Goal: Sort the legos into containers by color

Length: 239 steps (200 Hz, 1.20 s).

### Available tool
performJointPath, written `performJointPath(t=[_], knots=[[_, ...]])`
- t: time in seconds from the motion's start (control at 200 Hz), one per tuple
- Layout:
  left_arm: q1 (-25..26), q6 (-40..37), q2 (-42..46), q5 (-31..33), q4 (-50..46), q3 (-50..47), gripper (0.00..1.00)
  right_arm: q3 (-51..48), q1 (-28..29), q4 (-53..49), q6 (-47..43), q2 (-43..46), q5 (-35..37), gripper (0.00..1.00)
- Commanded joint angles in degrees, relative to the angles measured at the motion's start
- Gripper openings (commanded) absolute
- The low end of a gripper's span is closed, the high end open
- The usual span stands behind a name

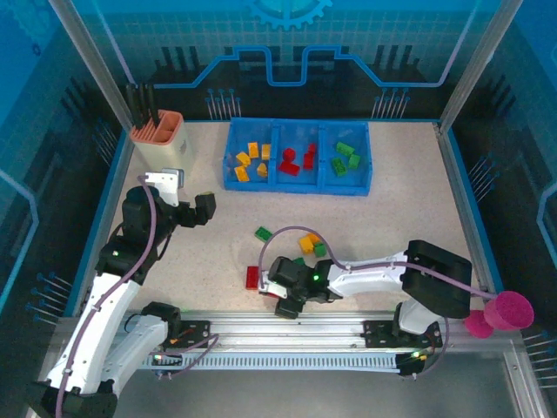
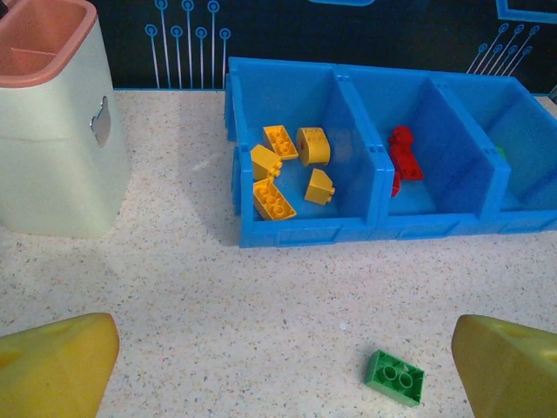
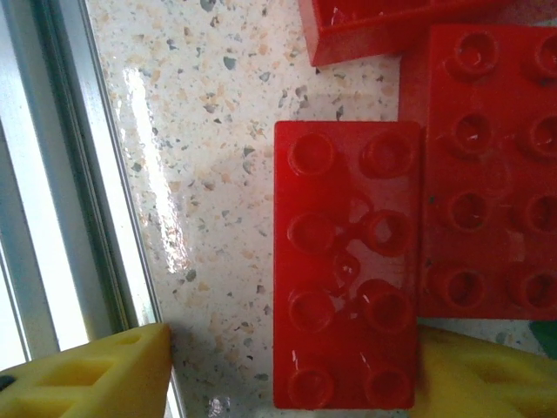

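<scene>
The blue tray (image 1: 297,181) stands at the back with yellow bricks (image 1: 251,160) in its left compartment, red bricks (image 1: 298,160) in the middle and green bricks (image 1: 345,158) on the right. My left gripper (image 1: 198,212) hovers open left of centre; a loose green brick (image 2: 394,378) lies to its right on the table. My right gripper (image 1: 283,294) is low at the front edge, open around a red oblong brick (image 3: 348,266). Its right finger (image 3: 483,374) touches the brick, and the left finger (image 3: 87,374) stands apart.
Two more red bricks (image 3: 487,165) lie near the straddled one. Loose green (image 1: 263,233) and yellow-orange bricks (image 1: 309,241) sit mid-table. A beige cup with orange rim (image 1: 159,139) stands back left, a pink cup (image 1: 505,313) front right. The metal rail (image 3: 61,174) runs close beside the right gripper.
</scene>
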<state>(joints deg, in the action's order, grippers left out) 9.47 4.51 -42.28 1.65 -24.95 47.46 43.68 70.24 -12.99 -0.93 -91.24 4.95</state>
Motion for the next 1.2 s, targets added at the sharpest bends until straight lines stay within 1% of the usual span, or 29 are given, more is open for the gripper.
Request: performJointPath(t=[0.0, 0.145, 0.37, 0.44, 0.5, 0.61, 0.731, 0.826, 0.951, 0.996, 1.096, 1.191], knots=[[-0.69, 0.02, 0.61, 0.09, 0.96, -0.61, 0.99, 1.54, 0.43, 5.75, -0.7, -3.83, 0.62, 0.63], [-0.69, 0.14, 0.62, 0.02, 0.91, -0.61, 0.99, 1.83, 0.37, 6.67, -0.41, -4.53, 0.19, 0.53], [-0.77, 0.21, 0.62, -0.07, 0.93, -0.62, 0.99, 1.75, -0.6, 5.8, 0.99, -4.44, 1.49, 0.44], [-0.77, 0.18, 0.62, -0.07, 1.0, -0.67, 0.99, 2.15, -1.72, 4.93, 2.78, -4.54, 1.04, 0.46], [-0.77, 0.21, 0.67, -0.16, 1.03, -0.64, 0.99, 3.26, -2.82, 3.55, 4.38, -4.98, -1.08, 0.54], [-0.86, 0.22, 0.62, -0.34, 1.04, -0.64, 0.99, 3.4, -3.05, 4.36, 4.93, -5.25, -2.63, 0.61], [-0.86, 0.23, 0.63, -0.41, 1.0, -0.62, 0.99, 3.58, -3.43, 5.43, 6.03, -5.81, -3.52, 0.61], [-0.93, 0.22, 0.62, -0.47, 1.04, -0.64, 0.99, 4.03, -3.62, 5.36, 6.7, -6.34, -3.67, 0.57], [-0.94, 0.32, 0.71, -0.5, 1.03, -0.75, 0.99, 4.47, -3.7, 5.26, 7.56, -6.94, -3.64, 0.49], [-0.95, 0.31, 0.71, -0.53, 1.04, -0.66, 0.99, 4.58, -3.71, 5.16, 7.69, -7.04, -3.37, 0.45], [-1.03, 0.32, 0.75, -0.51, 1.03, -0.73, 0.99, 4.81, -3.7, 3.82, 7.83, -7.04, -1.45, 0.35], [-1.04, 0.32, 0.72, -0.51, 1.13, -0.72, 0.99, 5.28, -4.46, 0.25, 7.52, -5.16, 1.05, 0.31]])
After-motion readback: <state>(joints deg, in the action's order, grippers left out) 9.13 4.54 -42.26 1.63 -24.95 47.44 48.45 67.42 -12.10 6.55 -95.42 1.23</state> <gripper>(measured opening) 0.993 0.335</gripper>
